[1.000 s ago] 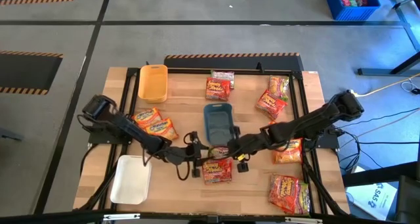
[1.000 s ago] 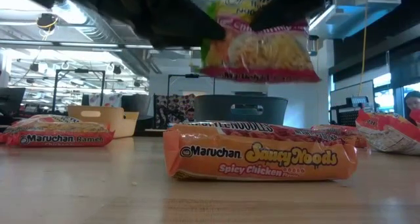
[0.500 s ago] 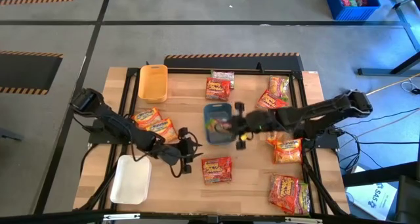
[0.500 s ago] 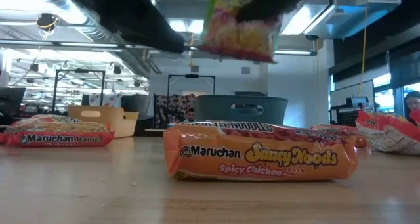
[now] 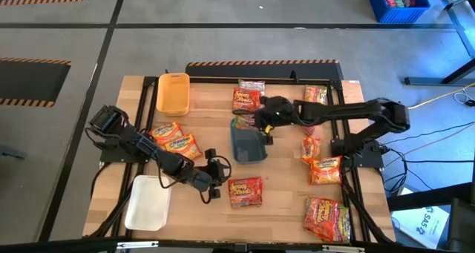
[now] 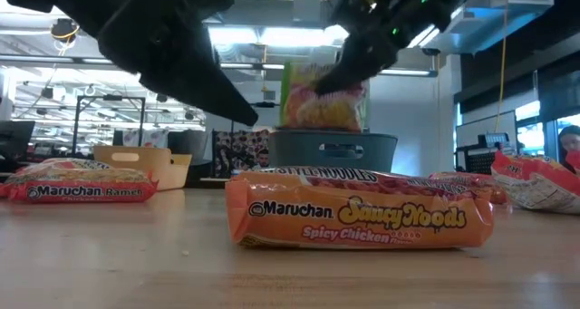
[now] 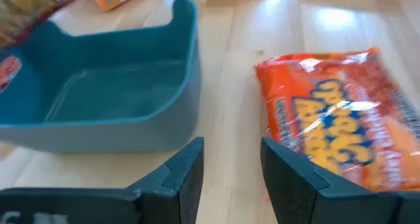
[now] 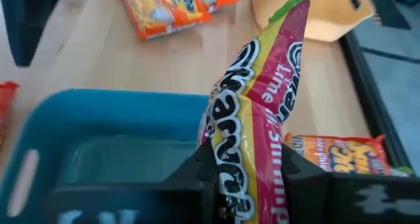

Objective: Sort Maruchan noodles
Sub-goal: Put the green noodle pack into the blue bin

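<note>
Right now the right gripper (image 8: pixel 252 178) is clamped on a green-edged Maruchan packet (image 8: pixel 257 112), jaws nearly shut on its crinkly end, packet hanging upright over the far-left rim of the blue-grey tray (image 5: pixel 247 139). Low view shows the same packet (image 6: pixel 324 93) above the tray (image 6: pixel 332 149), not touching it. Step in hand looks like the drop into the tray; next move probably calls for centring over the tray's floor, lowering a bit, then letting go so it doesn't catch the wall. Left gripper (image 7: pixel 231 171) sits low over the table, fingers about half apart, holding nothing, just beside the orange Saucy Noods packet (image 7: pixel 341 119) and in front of the tray; likely lining up that packet next. Containers: blue-grey tray reads empty in both wrist views; yellow tray (image 5: pixel 173 93) at the back left looks empty; white tray (image 5: pixel 148 202) at the front left looks empty too. Other packets lie loose: two beside the left arm (image 5: pixel 174 138), a couple behind the blue-grey tray (image 5: pixel 248 96), several along the right side (image 5: pixel 325 170).
</note>
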